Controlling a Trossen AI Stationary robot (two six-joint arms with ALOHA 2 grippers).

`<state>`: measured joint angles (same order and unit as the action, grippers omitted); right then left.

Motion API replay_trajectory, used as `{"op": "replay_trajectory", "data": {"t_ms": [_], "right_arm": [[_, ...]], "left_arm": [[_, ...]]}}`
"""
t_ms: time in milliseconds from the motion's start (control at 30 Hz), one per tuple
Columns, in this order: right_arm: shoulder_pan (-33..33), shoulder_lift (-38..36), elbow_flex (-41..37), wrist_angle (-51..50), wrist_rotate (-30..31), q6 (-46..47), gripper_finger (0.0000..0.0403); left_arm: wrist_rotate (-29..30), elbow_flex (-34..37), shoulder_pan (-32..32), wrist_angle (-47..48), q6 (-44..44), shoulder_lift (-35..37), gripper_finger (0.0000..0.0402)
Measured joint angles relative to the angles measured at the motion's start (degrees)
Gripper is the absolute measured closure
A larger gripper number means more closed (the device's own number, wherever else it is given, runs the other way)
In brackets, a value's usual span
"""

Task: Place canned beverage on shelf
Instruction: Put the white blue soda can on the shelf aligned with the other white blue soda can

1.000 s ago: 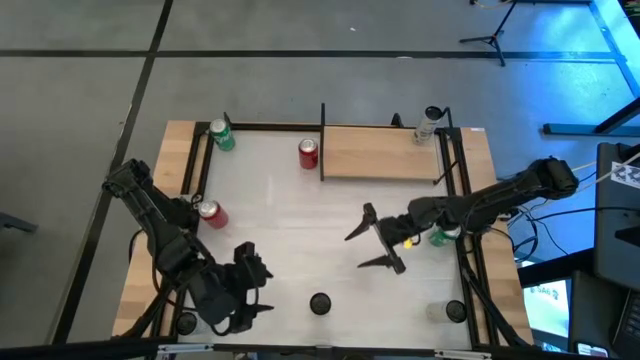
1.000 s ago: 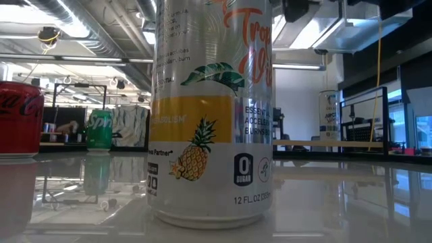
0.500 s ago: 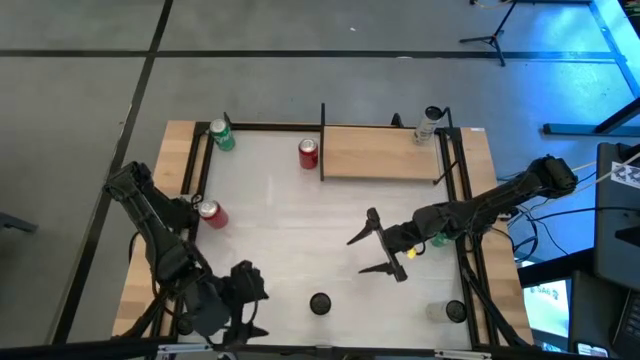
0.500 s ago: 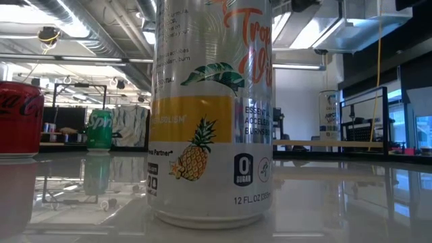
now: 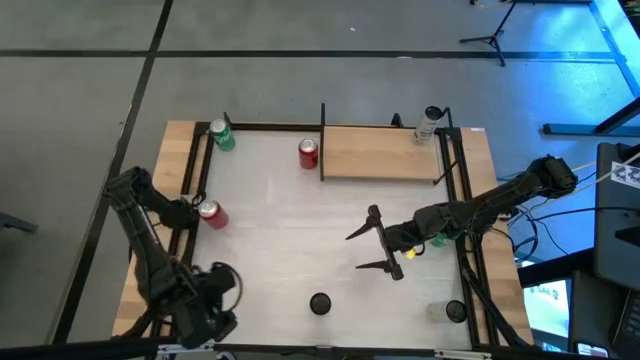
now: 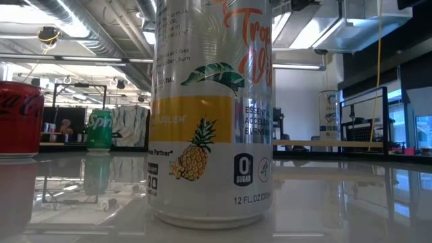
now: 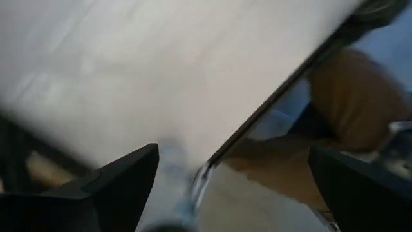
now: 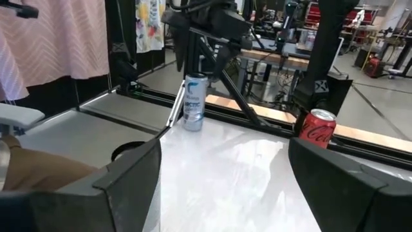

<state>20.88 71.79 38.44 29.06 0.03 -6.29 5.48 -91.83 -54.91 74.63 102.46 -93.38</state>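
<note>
- The shelf (image 5: 382, 153) lies at the worktop's (image 5: 290, 220) far edge, right of centre, a pale wooden board between thin black uprights.
- One silver can (image 5: 428, 124) stands at the shelf's far right corner (seen small and far off in the low view, (image 6: 329, 116)).
- A red can (image 5: 308, 152) stands on the worktop just beside the shelf's left end, off the board.
- A green can (image 5: 221, 135) stands at the far left corner of the worktop.
- Another red can (image 5: 211, 213) stands near the left edge, about halfway down.
- A pineapple can (image 5: 320, 303) stands at the near edge, centre; in the low view it fills the middle (image 6: 211, 115).
- Another can (image 5: 454, 312) sits at the near right corner, by the frame.
- The right hand (image 5: 372, 248) hangs over the right half of the worktop, between the shelf and the near edge, fingers well apart and holding nothing.
- Its wrist camera looks across the worktop at a pale can (image 8: 194, 103) and a red can (image 8: 315, 127).
- The left hand (image 5: 215, 310) sits at the near left corner, over the worktop's edge, fingers spread wide and empty (its wrist view is blurred).
</note>
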Motion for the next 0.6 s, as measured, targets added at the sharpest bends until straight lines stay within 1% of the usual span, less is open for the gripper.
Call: {"op": "replay_trajectory", "data": {"t_ms": [167,300,433,533,600], "right_arm": [[0.0,0.0,0.0,0.0,0.0,0.0,0.0065],[0.0,0.0,0.0,0.0,0.0,0.0,0.0065],[0.0,0.0,0.0,0.0,0.0,0.0,0.0065],[0.0,0.0,0.0,0.0,0.0,0.0,0.0065],[0.0,0.0,0.0,0.1,0.0,0.0,0.0065]], "left_arm": [[-3.2,0.0,-4.3,4.6,11.9,0.0,0.0011],[-3.8,0.0,-7.5,4.6,18.9,-0.5,0.0011],[-5.1,0.0,-9.6,4.2,23.1,-1.8,0.0011],[-7.5,0.0,-10.0,4.1,23.9,-3.0,0.0011],[-7.9,0.0,-10.0,4.1,23.9,-3.6,0.0011]]}}
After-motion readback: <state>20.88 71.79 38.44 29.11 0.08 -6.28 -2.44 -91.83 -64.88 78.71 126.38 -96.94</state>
